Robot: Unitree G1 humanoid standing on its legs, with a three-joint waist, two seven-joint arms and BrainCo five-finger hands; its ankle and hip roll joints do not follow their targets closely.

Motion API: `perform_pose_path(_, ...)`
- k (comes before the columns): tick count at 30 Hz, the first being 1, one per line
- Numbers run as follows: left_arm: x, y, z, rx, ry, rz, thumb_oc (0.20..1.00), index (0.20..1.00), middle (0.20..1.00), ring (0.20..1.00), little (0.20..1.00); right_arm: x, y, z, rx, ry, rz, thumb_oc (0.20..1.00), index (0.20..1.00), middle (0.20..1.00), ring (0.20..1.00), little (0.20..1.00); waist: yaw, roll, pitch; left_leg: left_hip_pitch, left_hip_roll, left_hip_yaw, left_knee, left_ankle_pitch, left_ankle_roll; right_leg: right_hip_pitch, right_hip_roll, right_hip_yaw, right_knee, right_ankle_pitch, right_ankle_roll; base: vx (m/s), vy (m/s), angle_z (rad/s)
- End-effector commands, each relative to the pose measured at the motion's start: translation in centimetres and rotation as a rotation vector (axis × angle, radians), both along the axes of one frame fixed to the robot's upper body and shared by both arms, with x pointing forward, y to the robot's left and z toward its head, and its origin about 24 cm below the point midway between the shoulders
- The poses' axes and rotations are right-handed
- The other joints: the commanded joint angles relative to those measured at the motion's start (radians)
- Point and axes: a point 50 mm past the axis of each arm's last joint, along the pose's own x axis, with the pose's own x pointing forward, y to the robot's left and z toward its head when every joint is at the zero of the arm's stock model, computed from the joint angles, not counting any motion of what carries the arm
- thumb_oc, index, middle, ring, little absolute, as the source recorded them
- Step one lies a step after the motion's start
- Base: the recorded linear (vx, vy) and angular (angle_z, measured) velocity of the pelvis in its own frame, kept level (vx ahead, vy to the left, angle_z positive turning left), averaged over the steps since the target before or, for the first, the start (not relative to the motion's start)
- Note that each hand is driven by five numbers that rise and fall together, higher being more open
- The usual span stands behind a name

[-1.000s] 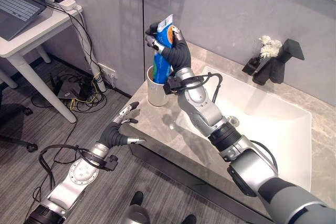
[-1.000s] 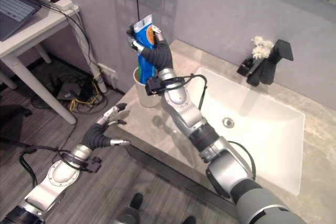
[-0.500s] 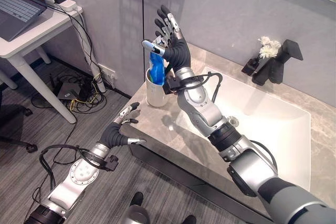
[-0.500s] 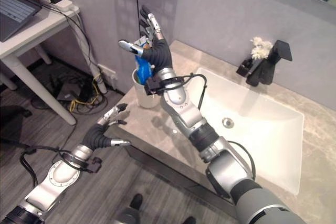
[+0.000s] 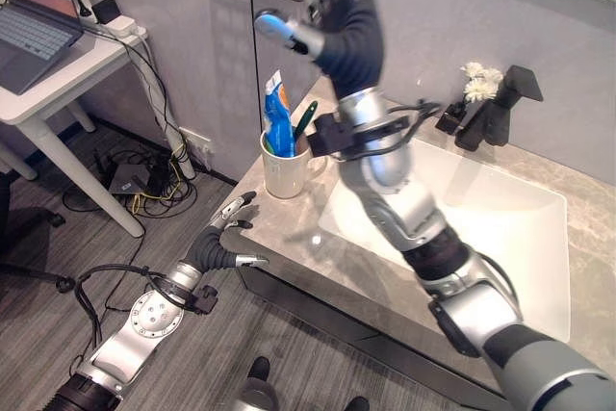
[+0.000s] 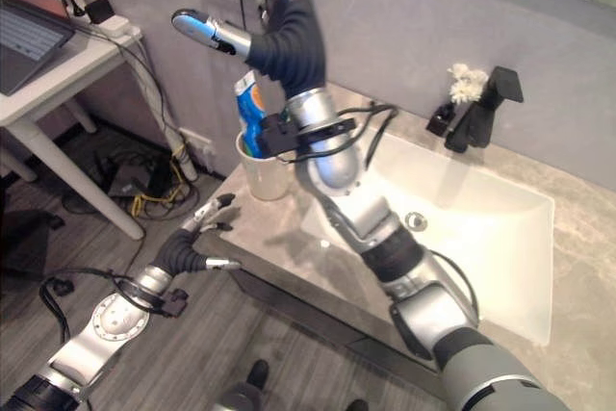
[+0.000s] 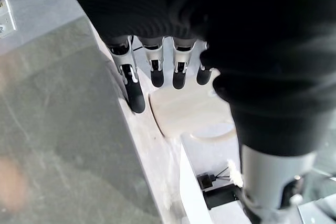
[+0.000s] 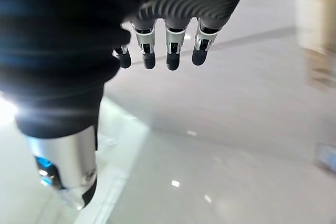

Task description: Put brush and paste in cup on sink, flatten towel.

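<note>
R hand (image 8: pixel 79 30), fingers straight, holding nothing

Right robot hand (image 6: pixel 279 31) raised high on upright forearm, fingers straight, thumb splayed sideways, holding nothing. Left robot hand (image 5: pixel 223 238) low, arm stretched forward, fingers relaxed and spread, also holding nothing.

counter (image 5: pixel 318 267): grey marble, inset white sink (image 5: pixel 500 238) | cup (image 5: pixel 284 172): at left end | faucet (image 5: pixel 496 113): black, at back

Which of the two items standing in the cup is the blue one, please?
The toothpaste tube is blue, broad and flat; beside it in the cup, the toothbrush is thin and dark green.
</note>
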Motion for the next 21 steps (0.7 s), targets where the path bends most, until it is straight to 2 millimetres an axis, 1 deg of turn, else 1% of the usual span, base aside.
perform_pose_path(1,-1.0,-0.2,-1.1,0.010,0.040,-0.024,1.000,1.000,1.000,1.000,1.000,-0.5,-3.5,-0.3,0.016,-0.096,-0.185,1.000,1.000,1.000,1.000,1.000,-0.065,-0.022,-0.043,-0.038,-0.012,0.058,0.004,-0.009,0.045,0.023,-0.069,0.082,-0.001,0.034,0.039,0.00,0.034,-0.16)
perform_pose_path(2,-1.2,-0.1,-1.1,-0.014,0.041,-0.019,1.000,1.000,1.000,1.000,1.000,-0.8,-4.9,-0.9,0.033,-0.091,-0.229,1.000,1.000,1.000,1.000,1.000,-0.078,-0.015,-0.045,-0.035,-0.011,0.066,0.004,-0.011,0.046,0.020,-0.069,0.089,-0.001,0.035,0.040,0.03,0.041,-0.18)
perform_pose_path(3,-1.5,0.3,-1.1,-0.036,0.040,0.002,1.000,1.000,1.000,1.000,1.000,-1.2,-7.9,-2.0,0.036,-0.100,-0.385,1.000,1.000,1.000,1.000,1.000,-0.101,-0.004,-0.047,-0.026,-0.009,0.078,0.004,-0.022,0.046,0.020,-0.068,0.099,-0.001,0.031,0.044,0.02,0.041,-0.23)
perform_pose_path(4,-1.7,0.4,-1.2,-0.045,0.045,0.006,1.000,1.000,1.000,1.000,1.000,-1.7,-8.9,-2.6,0.054,-0.093,-0.430,1.000,1.000,1.000,1.000,1.000,-0.109,-0.001,-0.052,-0.028,-0.010,0.082,0.004,-0.017,0.048,0.012,-0.069,0.105,-0.001,0.036,0.044,0.03,0.039,-0.28)
perform_pose_path(5,-2.0,0.7,-1.1,-0.062,0.048,0.017,1.000,1.000,1.000,1.000,1.000,-2.1,-12.2,-3.7,0.013,-0.097,-0.644,1.000,1.000,1.000,1.000,1.000,-0.132,0.006,-0.054,-0.025,-0.010,0.088,0.004,-0.022,0.049,0.009,-0.068,0.114,-0.001,0.036,0.047,-0.01,0.040,-0.36)
perform_pose_path(6,-2.3,1.2,-1.0,-0.077,0.042,0.039,1.000,1.000,1.000,1.000,1.000,-2.8,-14.9,-4.9,0.004,-0.068,-0.806,1.000,1.000,1.000,1.000,1.000,-0.156,0.012,-0.052,-0.025,-0.010,0.096,0.004,-0.017,0.051,0.000,-0.069,0.121,-0.001,0.043,0.047,0.03,0.033,-0.28)
perform_pose_path(7,-2.6,1.5,-1.1,-0.086,0.048,0.050,1.000,1.000,1.000,1.000,1.000,-3.6,-16.0,-5.3,0.025,-0.058,-0.859,1.000,1.000,1.000,1.000,1.000,-0.166,0.014,-0.058,-0.025,-0.009,0.099,0.004,-0.024,0.050,-0.003,-0.068,0.127,-0.001,0.037,0.050,0.04,0.032,-0.20)
perform_pose_path(8,-2.8,1.7,-1.3,-0.093,0.059,0.060,1.000,1.000,1.000,1.000,1.000,-4.0,-18.2,-6.2,0.017,-0.030,-0.992,1.000,1.000,1.000,1.000,1.000,-0.180,0.017,-0.061,-0.023,-0.010,0.104,0.004,-0.026,0.052,-0.008,-0.067,0.136,-0.001,0.038,0.051,0.06,0.020,-0.21)
perform_pose_path(9,-3.1,2.2,-1.4,-0.102,0.064,0.081,1.000,1.000,1.000,1.000,1.000,-4.8,-20.6,-7.1,0.047,0.006,-1.115,1.000,1.000,1.000,1.000,1.000,-0.195,0.021,-0.061,-0.022,-0.010,0.109,0.004,-0.028,0.053,-0.014,-0.066,0.143,-0.001,0.039,0.052,0.06,0.015,-0.27)
perform_pose_path(10,-3.5,2.8,-2.1,-0.137,0.099,0.125,1.000,1.000,1.000,1.000,1.000,-5.5,-23.1,-9.0,0.164,0.105,-1.181,1.000,1.000,1.000,1.000,1.000,-0.218,0.031,-0.059,-0.022,-0.009,0.116,0.004,-0.031,0.053,-0.021,-0.066,0.152,-0.001,0.040,0.053,0.04,0.004,-0.32)
perform_pose_path(11,-3.5,2.8,-2.1,-0.136,0.103,0.121,1.000,1.000,1.000,1.000,1.000,-5.6,-23.2,-9.1,0.166,0.109,-1.180,1.000,1.000,1.000,1.000,1.000,-0.214,0.029,-0.063,-0.022,-0.009,0.117,0.004,-0.031,0.053,-0.022,-0.066,0.152,-0.001,0.040,0.053,0.04,0.001,-0.25)
perform_pose_path(12,-3.7,3.2,-2.5,-0.161,0.124,0.149,0.645,0.645,0.645,0.645,0.645,-5.9,-24.8,-10.9,0.213,0.202,-1.224,1.000,1.000,1.000,1.000,1.000,-0.226,0.033,-0.062,-0.022,-0.009,0.120,0.004,-0.033,0.053,-0.026,-0.066,0.158,-0.001,0.040,0.054,0.02,-0.005,-0.25)
perform_pose_path(13,-3.9,3.5,-3.1,-0.172,0.142,0.179,0.501,0.501,0.501,0.501,0.501,-6.4,-25.9,-12.3,0.241,0.265,-1.278,1.000,1.000,1.000,1.000,1.000,-0.238,0.037,-0.058,-0.023,-0.009,0.124,0.004,-0.033,0.053,-0.030,-0.065,0.163,-0.001,0.041,0.054,0.02,-0.006,-0.19)
perform_pose_path(14,-4.1,3.8,-3.4,-0.172,0.153,0.199,0.206,0.206,0.206,0.206,0.206,-7.2,-27.0,-13.8,0.244,0.331,-1.348,1.000,1.000,1.000,1.000,1.000,-0.244,0.040,-0.060,-0.021,-0.009,0.128,0.004,-0.034,0.052,-0.033,-0.064,0.169,-0.001,0.040,0.053,0.03,-0.013,-0.13)
perform_pose_path(15,-4.1,4.0,-3.5,-0.166,0.155,0.210,0.200,0.200,0.200,0.200,0.200,-7.9,-28.3,-15.6,0.244,0.417,-1.441,1.000,1.000,1.000,1.000,1.000,-0.252,0.045,-0.058,-0.021,-0.007,0.132,0.004,-0.035,0.052,-0.035,-0.064,0.172,-0.001,0.040,0.053,0.02,-0.010,-0.16)
perform_pose_path(16,-4.2,3.9,-3.6,-0.165,0.157,0.208,0.200,0.200,0.200,0.200,0.200,-8.0,-28.3,-15.7,0.243,0.418,-1.446,1.000,1.000,1.000,1.000,1.000,-0.250,0.044,-0.061,-0.020,-0.007,0.132,0.004,-0.036,0.052,-0.035,-0.064,0.172,-0.001,0.040,0.053,0.04,-0.034,-0.19)
perform_pose_path(17,-4.3,4.0,-3.6,-0.169,0.150,0.215,0.200,0.200,0.200,0.200,0.200,-10.0,-31.5,-20.5,0.264,0.652,-1.658,1.000,1.000,1.000,1.000,1.000,-0.267,0.054,-0.062,-0.016,-0.003,0.137,0.004,-0.037,0.049,-0.036,-0.061,0.178,-0.001,0.037,0.052,0.03,-0.034,-0.19)
perform_pose_path(18,-4.2,4.0,-3.4,-0.170,0.143,0.212,0.200,0.200,0.200,0.200,0.200,-10.4,-32.2,-21.9,0.282,0.720,-1.715,1.000,1.000,1.000,1.000,1.000,-0.270,0.058,-0.062,-0.015,-0.002,0.139,0.004,-0.037,0.047,-0.037,-0.060,0.181,-0.001,0.037,0.052,0.03,-0.034,-0.09)
perform_pose_path(19,-4.2,4.0,-3.4,-0.170,0.143,0.212,0.200,0.200,0.200,0.200,0.200,-10.4,-32.3,-22.0,0.283,0.719,-1.718,1.000,1.000,1.000,1.000,1.000,-0.269,0.058,-0.062,-0.015,-0.001,0.139,0.004,-0.037,0.047,-0.037,-0.060,0.181,-0.001,0.037,0.052,0.00,-0.016,-0.04)
perform_pose_path(20,-4.1,3.8,-3.5,-0.179,0.143,0.212,0.200,0.200,0.200,0.200,0.200,-11.0,-32.9,-24.2,0.365,0.822,-1.751,1.000,1.000,1.000,1.000,1.000,-0.274,0.063,-0.062,-0.014,0.000,0.142,0.004,-0.038,0.046,-0.039,-0.059,0.183,-0.001,0.037,0.052,-0.02,-0.010,-0.04)
perform_pose_path(21,-4.0,3.6,-3.7,-0.187,0.146,0.213,0.200,0.200,0.200,0.200,0.200,-11.3,-33.2,-26.6,0.538,0.914,-1.738,1.000,1.000,1.000,1.000,1.000,-0.275,0.067,-0.060,-0.012,0.001,0.146,0.004,-0.033,0.045,-0.040,-0.058,0.184,-0.001,0.041,0.049,0.00,-0.014,-0.06)
